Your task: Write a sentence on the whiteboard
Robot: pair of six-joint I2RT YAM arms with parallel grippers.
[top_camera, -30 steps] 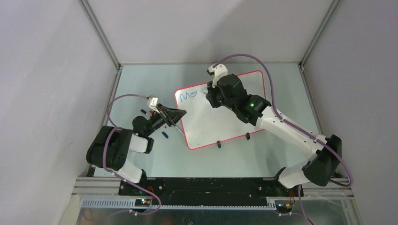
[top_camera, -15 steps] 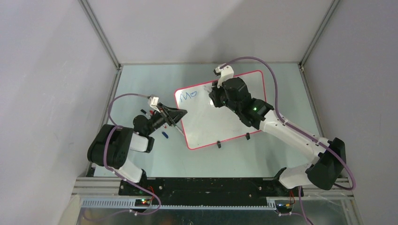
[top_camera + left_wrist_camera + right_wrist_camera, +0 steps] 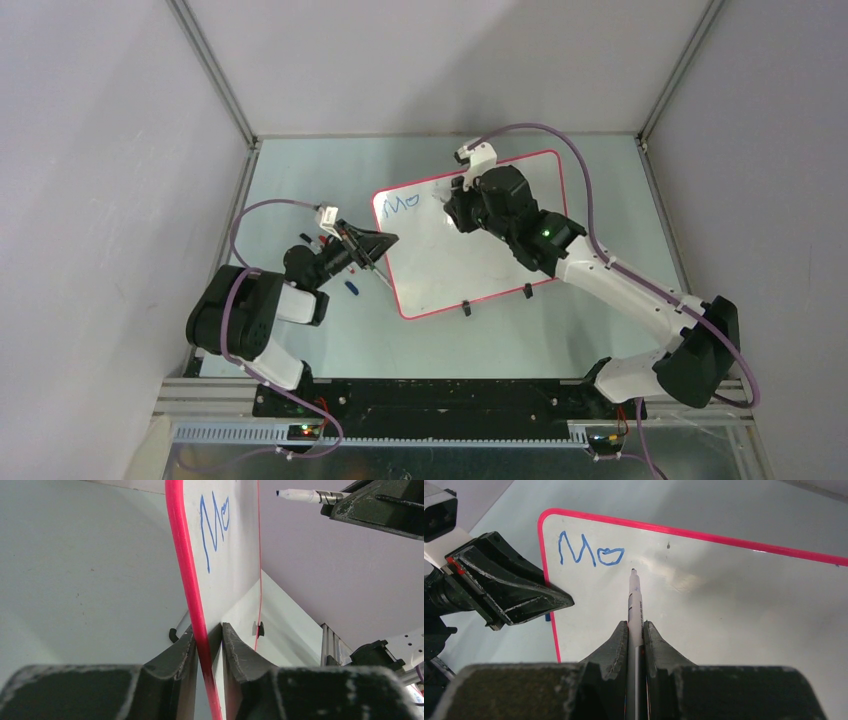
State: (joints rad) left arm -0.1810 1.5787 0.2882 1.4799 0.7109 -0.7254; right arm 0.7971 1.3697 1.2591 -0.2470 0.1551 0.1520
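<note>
My left hand [image 3: 207, 630] is clenched on the whiteboard [image 3: 470, 260], one finger on each side of the red-pink frame along its left edge. The whiteboard sits skewed around the middle of the counter [image 3: 300, 180], its far right corner close to the back edge and its two black clip feet [image 3: 465, 308] on the side nearest my bases. A small blue piece [image 3: 352, 287] lies on the counter just left of the board, beside my left arm. Of the sentence [image 3: 591, 554], only "Mo" stands in blue at the board's far left corner. My right hand [image 3: 636, 627] is clamped tight around the marker [image 3: 635, 600]. Its dark tip points just right of the "o", and from the left wrist view it appears slightly off the surface.
</note>
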